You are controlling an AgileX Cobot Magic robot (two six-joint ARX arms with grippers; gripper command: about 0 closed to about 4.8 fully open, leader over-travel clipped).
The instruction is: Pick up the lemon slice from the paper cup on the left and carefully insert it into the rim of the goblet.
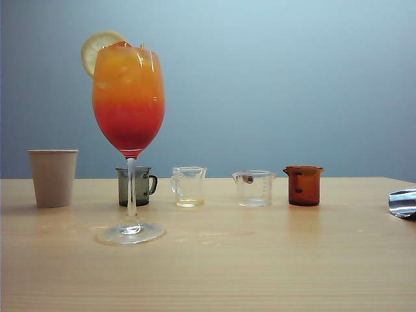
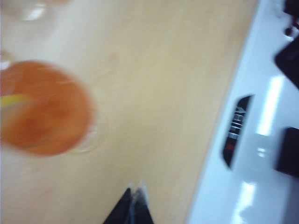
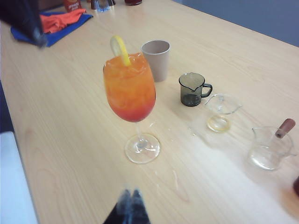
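The goblet (image 1: 129,97) stands left of centre on the table, filled with an orange-to-red drink. The lemon slice (image 1: 99,49) sits upright on its rim, on the left side; it also shows in the right wrist view as the lemon slice (image 3: 120,49). The beige paper cup (image 1: 53,177) stands to the goblet's left. My left gripper (image 2: 135,190) is shut and empty, high above the table, with the blurred goblet (image 2: 44,107) off to one side below it. My right gripper (image 3: 131,193) is shut and empty, well short of the goblet (image 3: 130,88).
Behind the goblet a dark grey handled cup (image 1: 136,186), two clear beakers (image 1: 188,186) (image 1: 255,188) and an amber beaker (image 1: 303,185) stand in a row. A shiny metal part (image 1: 403,201) lies at the right edge. A blue and orange cloth (image 3: 60,23) lies far off.
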